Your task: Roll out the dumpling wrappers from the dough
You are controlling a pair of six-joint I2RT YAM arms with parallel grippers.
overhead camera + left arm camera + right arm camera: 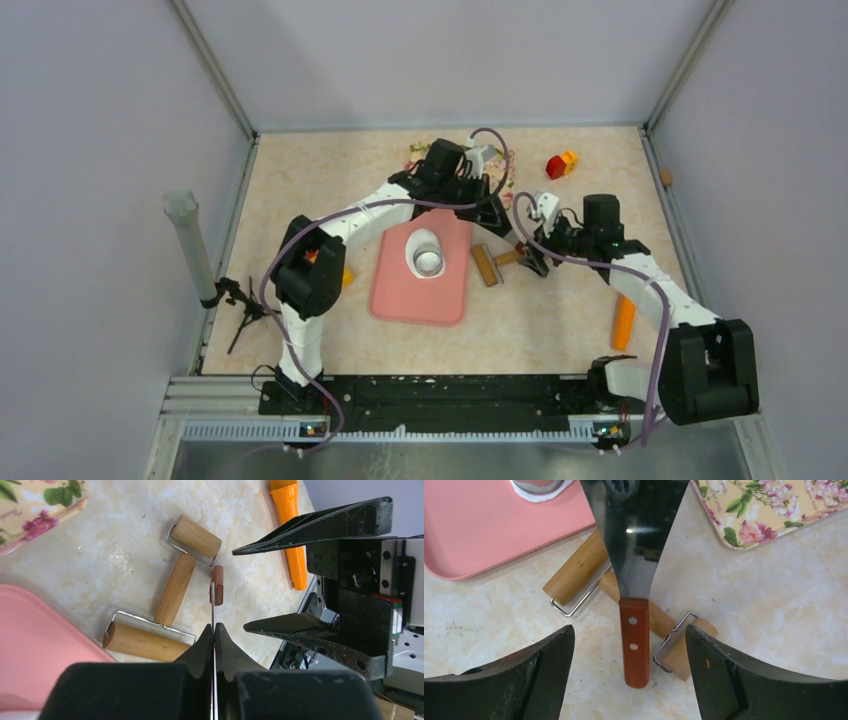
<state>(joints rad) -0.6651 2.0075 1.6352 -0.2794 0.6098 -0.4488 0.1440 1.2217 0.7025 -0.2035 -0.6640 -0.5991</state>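
The white dough (424,243) lies on the pink mat (400,295) with a metal ring (430,263) on it; its edge (540,495) shows in the right wrist view. The dumpling wrappers are out of view. My left gripper (214,628) is shut on the steel blade (639,535) of a scraper, seen edge-on in the left wrist view. The scraper's red-brown handle (634,645) sticks out between the fingers of my right gripper (629,632), which is open and not touching it. In the top view both grippers meet right of the mat, left (497,215) and right (532,262).
A two-ended wooden roller (172,592) lies on the table under the scraper, next to the mat's right edge. A floral tray (774,505) sits at the back. An orange tool (624,322) lies by the right arm, and red and orange blocks (560,164) sit far right.
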